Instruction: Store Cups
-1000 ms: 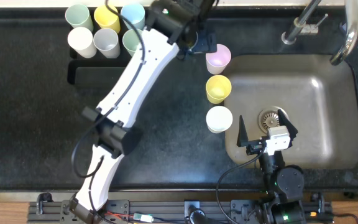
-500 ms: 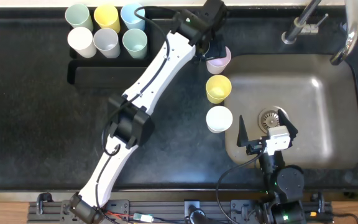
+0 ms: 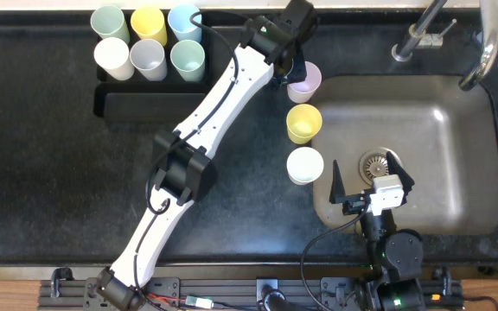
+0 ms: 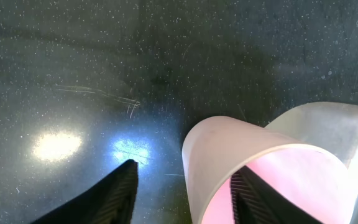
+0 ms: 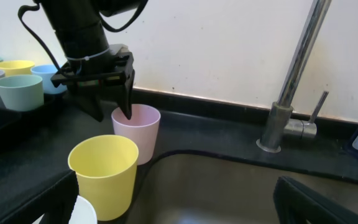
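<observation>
Hovering over the sink (image 3: 439, 138), the right pincer (image 3: 366, 168) hangs with its jaws wide apart, gripping nothing. Just past it on the tabletop (image 3: 41, 173), lined up along the sink's edge, stand a white cup (image 3: 305, 165), a yellow cup (image 3: 303, 123), then the pink cup (image 3: 307, 82) at the corner. And there's the left pincer (image 5: 112, 113), down on that pink cup, jaws apart, one finger inside, one outside! Far back on the left, six stored cups (image 3: 150, 56) sit upright in the black tray (image 3: 119, 104).
</observation>
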You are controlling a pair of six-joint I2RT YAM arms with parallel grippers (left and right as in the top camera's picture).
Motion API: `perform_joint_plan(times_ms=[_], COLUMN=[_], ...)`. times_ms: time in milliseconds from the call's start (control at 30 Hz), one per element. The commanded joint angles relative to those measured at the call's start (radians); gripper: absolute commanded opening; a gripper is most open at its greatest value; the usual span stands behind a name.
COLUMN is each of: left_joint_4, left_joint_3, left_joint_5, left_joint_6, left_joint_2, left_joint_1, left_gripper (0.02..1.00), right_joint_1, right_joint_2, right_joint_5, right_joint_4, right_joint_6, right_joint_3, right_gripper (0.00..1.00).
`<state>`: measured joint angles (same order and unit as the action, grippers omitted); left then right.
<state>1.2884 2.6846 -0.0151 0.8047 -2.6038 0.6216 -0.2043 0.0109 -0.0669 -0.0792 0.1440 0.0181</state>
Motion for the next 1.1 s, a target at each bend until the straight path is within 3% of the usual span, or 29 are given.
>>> perform_joint_plan(times_ms=[33, 100, 200, 400, 567, 667, 933, 1100], left_joint_4=[-0.002, -0.002, -0.002, 0.011, 0.048, 0.055, 0.040, -0.006], left_joint_3=[0.026, 0.026, 0.026, 0.026, 0.025, -0.002, -0.312, -0.594], left_joint_5=[-0.008, -0.008, 0.004, 0.003, -0.121, -0.147, -0.176, -0.097], left_joint_6=[-0.023, -0.023, -0.050, -0.103, -0.148, -0.184, -0.368, -0.481], left_joint_2=[-0.017, -0.017, -0.017, 0.029, 0.299, 0.450, 0.832, 0.999], left_joint_1=[0.008, 0.008, 0.008, 0.008, -0.024, -0.077, -0.364, -0.597], left_gripper=[0.437, 0.327, 0.036, 0.036, 0.034, 0.034, 0.034, 0.034], right_joint_1=[0.002, 0.002, 0.002, 0.002, 0.002, 0.002, 0.002, 0.002], right_joint_2=[-0.007, -0.007, -0.007, -0.007, -0.007, -0.007, -0.007, -0.007], right_joint_5=[-0.004, -0.004, -0.004, -0.004, -0.004, -0.004, -0.004, -0.004], right_joint_4=[0.006, 0.006, 0.006, 0.006, 0.006, 0.006, 0.006, 0.006], right_joint_6=[0.002, 0.002, 0.002, 0.002, 0.002, 0.002, 0.002, 0.002], right_joint_3=[-0.013, -0.013, -0.013, -0.013, -0.013, -0.013, -0.013, -0.013], right_gripper=[0.998, 0.998, 0.998, 0.996, 0.998, 0.996, 0.998, 0.996])
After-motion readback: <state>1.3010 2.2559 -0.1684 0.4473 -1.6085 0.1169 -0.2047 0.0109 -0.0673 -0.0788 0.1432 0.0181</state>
